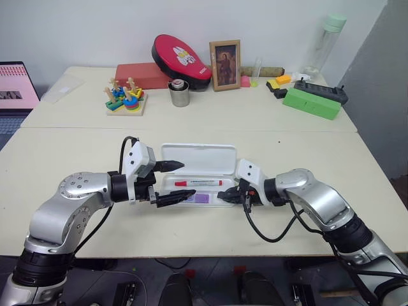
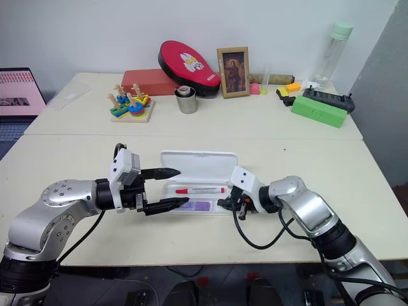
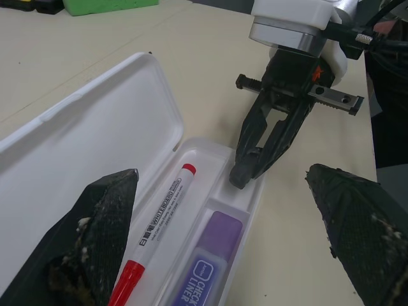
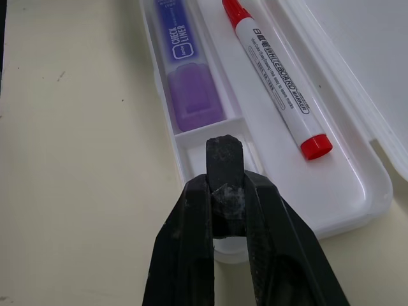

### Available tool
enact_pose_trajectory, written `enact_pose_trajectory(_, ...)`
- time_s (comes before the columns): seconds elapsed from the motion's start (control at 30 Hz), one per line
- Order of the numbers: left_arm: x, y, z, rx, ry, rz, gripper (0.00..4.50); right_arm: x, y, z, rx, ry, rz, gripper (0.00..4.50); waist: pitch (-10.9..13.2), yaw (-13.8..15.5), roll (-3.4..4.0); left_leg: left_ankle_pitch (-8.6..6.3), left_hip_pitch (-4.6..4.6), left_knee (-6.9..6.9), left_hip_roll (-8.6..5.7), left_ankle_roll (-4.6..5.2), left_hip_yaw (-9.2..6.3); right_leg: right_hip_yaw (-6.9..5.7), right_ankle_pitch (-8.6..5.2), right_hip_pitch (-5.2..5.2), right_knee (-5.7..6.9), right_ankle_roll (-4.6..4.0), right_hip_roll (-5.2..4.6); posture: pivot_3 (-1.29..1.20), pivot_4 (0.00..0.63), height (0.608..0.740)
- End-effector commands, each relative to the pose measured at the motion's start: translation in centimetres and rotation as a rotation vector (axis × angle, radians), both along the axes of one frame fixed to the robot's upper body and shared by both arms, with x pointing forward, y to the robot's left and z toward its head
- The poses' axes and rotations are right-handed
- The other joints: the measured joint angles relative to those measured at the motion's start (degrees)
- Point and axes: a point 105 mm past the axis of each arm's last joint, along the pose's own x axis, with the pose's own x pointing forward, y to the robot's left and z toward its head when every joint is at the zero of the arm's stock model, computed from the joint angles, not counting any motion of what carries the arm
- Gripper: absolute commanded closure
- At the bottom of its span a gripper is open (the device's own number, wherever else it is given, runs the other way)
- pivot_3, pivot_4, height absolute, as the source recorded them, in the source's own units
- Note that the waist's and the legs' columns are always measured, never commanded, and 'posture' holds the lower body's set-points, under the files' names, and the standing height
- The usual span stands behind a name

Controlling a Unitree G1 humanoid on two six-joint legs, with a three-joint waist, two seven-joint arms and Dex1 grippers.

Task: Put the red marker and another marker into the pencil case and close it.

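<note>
Near the front edge of the table (image 1: 268, 121), about midway along it, the pencil case (image 1: 197, 155) is seen lying open, its lid folded back flat toward the far side. Both markers are laid inside the tray — the red marker (image 1: 198, 183) in the long rear compartment, parallel to the table's front edge, and the purple marker (image 1: 199, 198) in the narrower front compartment, just beside it behind a thin divider.

The left gripper (image 1: 171, 182) is held at the case's left end with its fingers spread wide, released, one finger (image 1: 168, 166) over the lid and the other low by the tray's front wall; nothing is gripped between them.

The right gripper (image 1: 231, 194) is placed at the case's right end, its fingers nearly closed. A small dark grey block (image 4: 225, 156) is clamped at their tips, over the small end compartment of the tray.

Along the table's far edge a red oval case (image 1: 180, 57), a framed picture (image 1: 225, 65), a metal cup (image 1: 179, 93) and a green box (image 1: 312, 102) are set, well apart from the case.
</note>
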Motion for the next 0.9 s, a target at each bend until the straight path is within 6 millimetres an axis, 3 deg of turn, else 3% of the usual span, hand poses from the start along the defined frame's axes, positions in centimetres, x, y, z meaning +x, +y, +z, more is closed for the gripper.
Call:
enact_pose_trajectory(0.03,0.0,-0.6,0.8,0.003,-0.040,-0.018,0.00,0.4,0.5,1.3,0.024,-0.054,0.017,3.00,0.0,0.0,0.00,0.00,0.00,0.00,0.00,0.00,0.00,0.00,0.00,0.00,0.00,0.00,0.00,0.00,0.150,0.740)
enact_pose_trajectory(0.33,0.5,-0.5,0.8,-0.011,-0.056,0.009,0.00,0.4,0.7,3.8,0.069,-0.102,0.056,1.10,0.0,0.0,0.00,0.00,0.00,0.00,0.00,0.00,0.00,0.00,0.00,0.00,0.00,0.00,0.00,0.00,0.150,0.740)
enact_pose_trajectory(0.47,0.9,-0.3,1.2,-0.035,-0.062,0.051,0.00,0.1,1.2,6.4,0.136,-0.130,0.107,0.12,0.0,0.0,0.01,0.00,0.00,0.00,0.00,0.00,0.00,0.00,0.00,0.01,0.00,0.00,0.00,0.00,0.150,0.740)
enact_pose_trajectory(0.63,1.8,0.1,2.4,-0.128,-0.078,0.133,0.00,1.5,2.0,11.4,0.328,-0.192,0.098,0.04,0.0,-0.1,0.00,0.00,0.00,0.01,0.01,0.00,0.00,-0.01,0.01,0.01,0.04,0.00,0.00,0.00,0.150,0.740)
enact_pose_trajectory(0.73,2.1,0.3,2.9,-0.155,-0.088,0.164,0.00,2.7,2.5,12.8,0.373,-0.208,0.076,0.04,0.0,-0.1,-0.02,0.00,0.02,0.01,0.01,0.00,-0.01,-0.02,0.02,0.02,0.07,-0.01,0.01,0.00,0.150,0.740)
enact_pose_trajectory(0.9,3.0,1.5,4.3,-0.203,-0.134,0.255,0.00,8.1,3.1,13.7,0.349,-0.270,-0.141,0.04,0.0,-0.1,0.00,0.00,0.03,0.00,0.01,0.00,-0.02,-0.02,0.02,0.01,0.07,-0.02,0.01,0.00,0.150,0.740)
